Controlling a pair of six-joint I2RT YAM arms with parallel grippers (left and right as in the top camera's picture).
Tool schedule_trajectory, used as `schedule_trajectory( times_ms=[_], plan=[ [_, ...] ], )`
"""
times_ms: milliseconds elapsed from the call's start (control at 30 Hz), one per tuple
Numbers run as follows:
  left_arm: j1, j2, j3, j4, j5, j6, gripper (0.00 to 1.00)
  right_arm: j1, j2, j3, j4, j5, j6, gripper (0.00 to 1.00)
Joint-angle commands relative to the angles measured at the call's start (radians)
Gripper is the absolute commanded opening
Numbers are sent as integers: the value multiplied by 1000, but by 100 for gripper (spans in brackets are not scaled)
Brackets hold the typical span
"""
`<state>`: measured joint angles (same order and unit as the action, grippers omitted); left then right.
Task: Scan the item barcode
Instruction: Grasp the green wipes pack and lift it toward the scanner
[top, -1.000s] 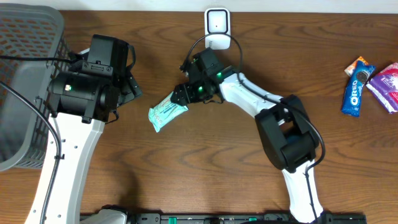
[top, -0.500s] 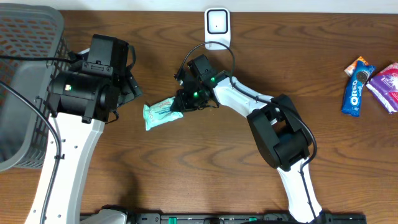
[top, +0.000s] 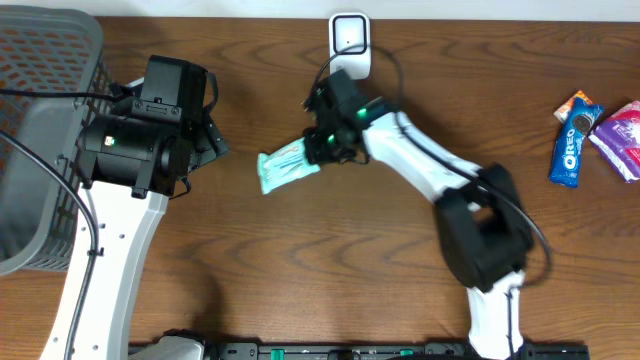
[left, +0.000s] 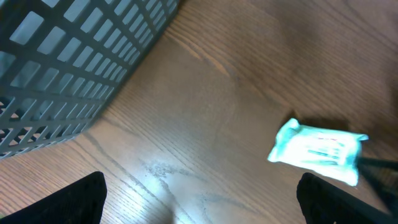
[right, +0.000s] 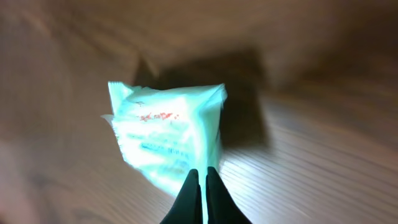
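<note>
- Wooden tabletop (top: 300, 260) is seen from overhead; a mint-green packet (top: 288, 167) is pinched at one end by the right gripper (top: 318, 150), with a white scanner (top: 350, 40) just behind that gripper.
- From the left wrist, the left gripper (left: 205, 205) is seen spread wide and empty; the mint-green packet (left: 317, 151) is ahead to its right and a grey basket (left: 62, 62) to its left.
- From the right wrist, the right gripper (right: 200, 174) is seen clamped on the mint-green packet's (right: 168, 140) near edge.

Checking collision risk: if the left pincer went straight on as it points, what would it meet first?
The left pincer would probably meet bare table, between basket and teal packet; depth is unclear.
</note>
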<state>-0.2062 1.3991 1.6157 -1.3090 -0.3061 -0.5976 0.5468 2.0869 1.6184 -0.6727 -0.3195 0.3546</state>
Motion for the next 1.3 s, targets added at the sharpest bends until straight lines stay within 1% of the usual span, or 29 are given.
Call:
schedule_trajectory(
  times_ms=[0, 100, 167, 233, 300, 333, 367, 433, 467, 500, 533, 567, 767, 967, 1033, 1067, 1100, 1133, 1233, 1267],
  plan=[
    [3, 4, 8, -4, -20, 10, 98, -4, -129, 3, -59, 297, -42, 1],
    [3, 4, 8, -4, -20, 10, 98, 6, -171, 3, -126, 423, -42, 1],
    [3, 4, 8, -4, -20, 10, 98, 13, -176, 3, -159, 473, -42, 1],
    [3, 4, 8, -4, -20, 10, 98, 16, -170, 3, -173, 473, -41, 1],
    [3, 4, 8, -4, -20, 10, 98, 16, -155, 3, -166, 409, -41, 1],
    [3, 4, 8, -4, -20, 10, 98, 16, -147, 3, -155, 367, -42, 8],
    [3, 4, 8, -4, -20, 10, 98, 16, -135, 3, -141, 321, -41, 22],
    [3, 4, 8, -4, -20, 10, 98, 16, -107, 3, -105, 234, -42, 43],
    [3, 4, 8, -4, -20, 10, 98, 16, -90, 3, -87, 192, -42, 57],
    [3, 4, 8, -4, -20, 10, 98, 16, -72, 3, -67, 151, -42, 68],
    [3, 4, 8, -4, -20, 10, 98, 16, -50, 3, -43, 106, -41, 73],
    [3, 4, 8, -4, -20, 10, 98, 16, -29, 3, -23, 69, -41, 76],
    [3, 4, 8, -3, -20, 10, 98, 15, 107, 3, 89, -63, -40, 80],
    [3, 4, 8, -4, -20, 10, 98, 6, 189, 3, 141, -155, -37, 77],
    [3, 4, 8, -4, -20, 10, 98, 6, 209, 3, 150, -167, -37, 75],
    [3, 4, 8, -3, -20, 10, 98, 7, 218, 3, 150, -166, -37, 71],
    [3, 4, 8, -3, -20, 10, 98, 9, 224, 3, 150, -166, -37, 66],
    [3, 4, 8, -4, -20, 10, 98, 10, 231, 3, 149, -167, -37, 58],
    [3, 4, 8, -4, -20, 10, 98, 11, 246, 3, 148, -185, -37, 21],
    [3, 4, 8, -4, -20, 10, 98, 11, 247, 3, 146, -185, -37, 1]
  ],
)
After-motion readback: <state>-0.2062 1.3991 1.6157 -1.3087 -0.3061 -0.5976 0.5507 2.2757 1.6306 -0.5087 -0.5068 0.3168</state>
